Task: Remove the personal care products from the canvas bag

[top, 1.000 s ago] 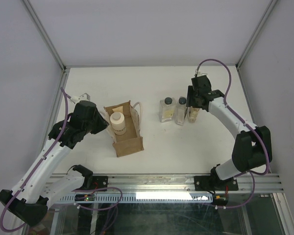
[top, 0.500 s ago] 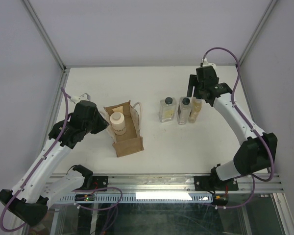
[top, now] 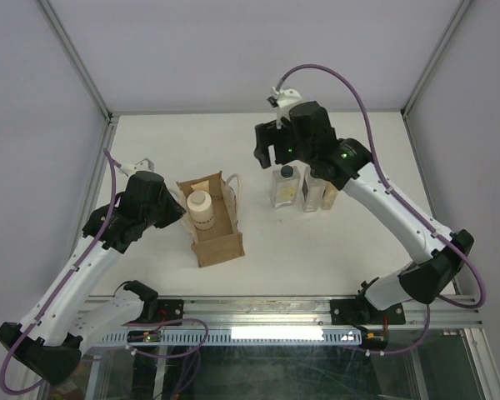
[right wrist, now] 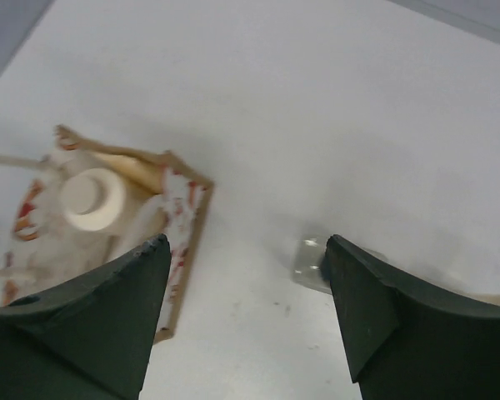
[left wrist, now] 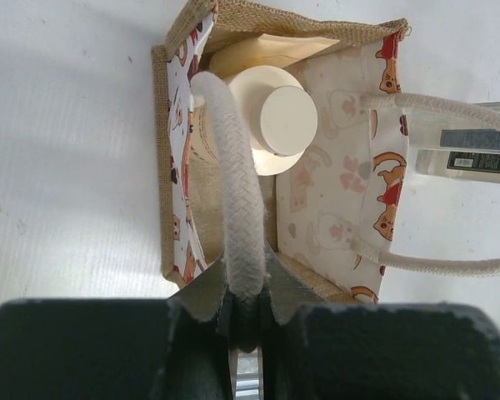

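Note:
The brown canvas bag (top: 214, 225) stands open at centre left. Inside stands the cream-white round bottle (top: 200, 207), with the beige tube (top: 202, 183) behind it. My left gripper (top: 180, 213) is shut on the bag's near white loop handle (left wrist: 237, 225). The bottle (left wrist: 287, 119) and the tube (left wrist: 267, 48) lie below it. Two clear square bottles (top: 284, 187) (top: 311, 197) and the amber bottle (top: 328, 198) stand in a row to the right of the bag. My right gripper (top: 271, 148) is open and empty above the table between the bag (right wrist: 181, 223) and one clear bottle (right wrist: 310, 262).
The bag's second loop handle (left wrist: 433, 187) hangs over its far side toward the clear bottles. Grey walls and metal frame posts (top: 75, 62) bound the white table (top: 167, 142) at left, back and right. A metal rail (top: 258, 312) runs along the near edge.
My right gripper has risen from the amber bottle and swung left toward the bag, open and empty. The amber bottle stays beside the clear bottles. The left arm has not moved.

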